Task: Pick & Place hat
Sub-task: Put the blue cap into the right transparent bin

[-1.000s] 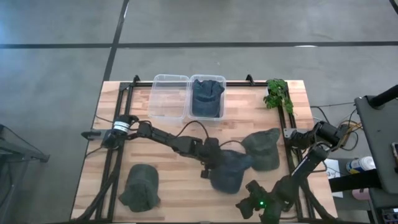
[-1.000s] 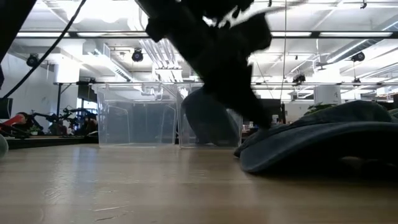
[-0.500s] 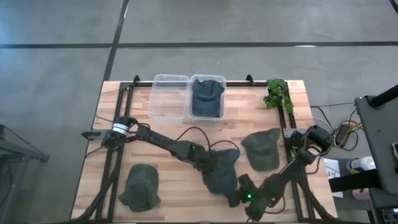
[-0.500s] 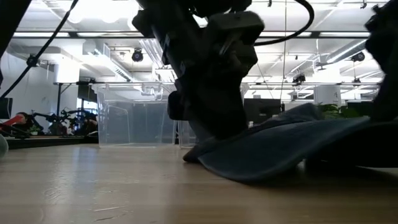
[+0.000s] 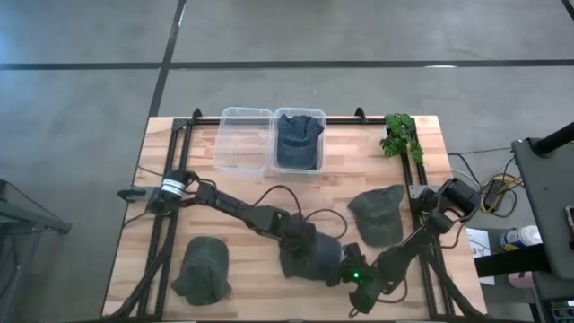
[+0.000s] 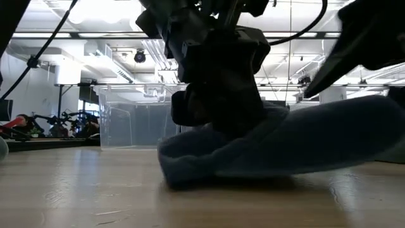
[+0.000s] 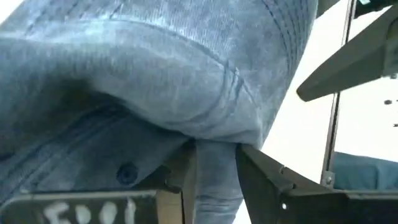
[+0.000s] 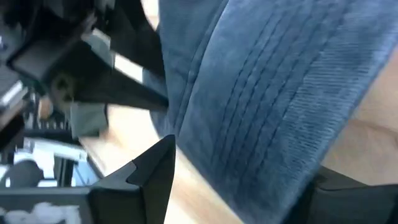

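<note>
— Hat (image 5: 309, 258): where, pointing how?
— Near the table (image 5: 242, 193) front edge, middle; long axis runs left-right, though I can't tell its brim end.
— Fingers?
— Left gripper (image 7: 214, 180) pinches a fold; right gripper (image 8: 242, 186) straddles the brim.

A blue corduroy hat (image 5: 309, 257) lies crumpled near the table's front edge; a dark blue one (image 5: 299, 139) sits in the right bin (image 5: 320, 158); two green ones (image 5: 380, 215) (image 5: 201, 271) lie apart on the table.

Matt ribbed blue cloth hat (image 5: 309, 258), smooth wood table (image 5: 251, 269), clear plastic bins (image 5: 244, 139)
</note>
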